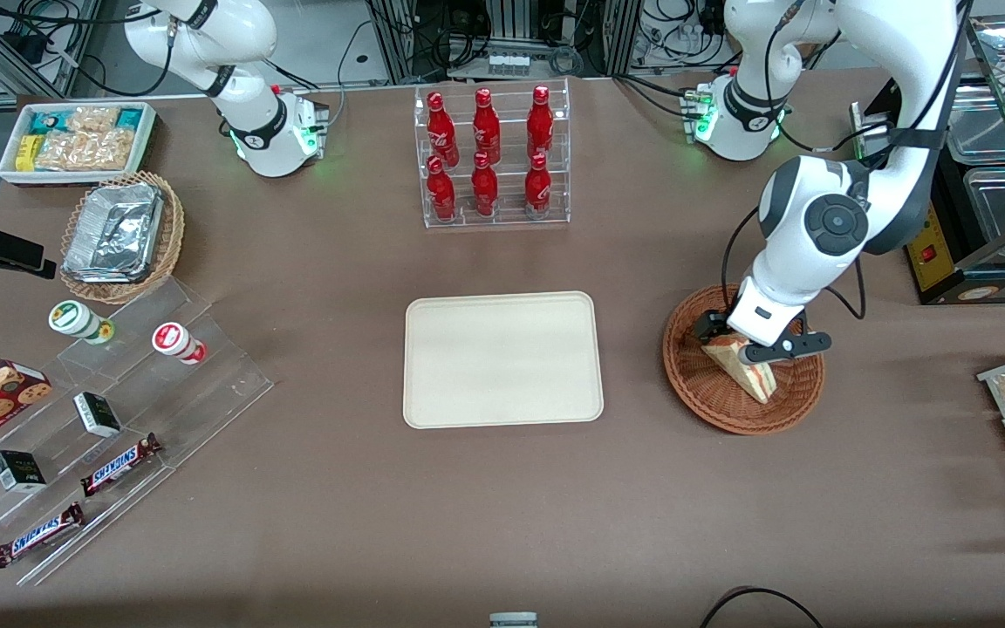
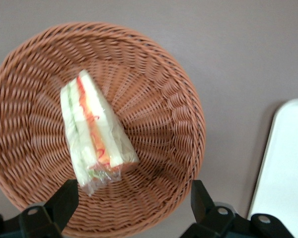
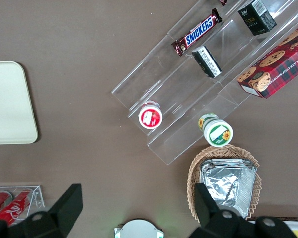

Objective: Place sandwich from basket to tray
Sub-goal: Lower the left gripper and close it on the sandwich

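The cream tray (image 1: 502, 359) lies bare beside the wicker basket (image 1: 712, 406). In the basket rests the wrapped sandwich (image 2: 95, 135), probably light, soft and slippery; grip its broad bread faces gently. The gripper (image 2: 131, 198) hovers above, spread wide, holding nothing.

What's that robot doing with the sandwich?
It's about to pick it up. The gripper hangs open just above the sandwich, which lies in the round brown basket. The fingers aren't squeezing it yet. The cream tray beside the basket has nothing on it, so the sandwich hasn't been moved over.
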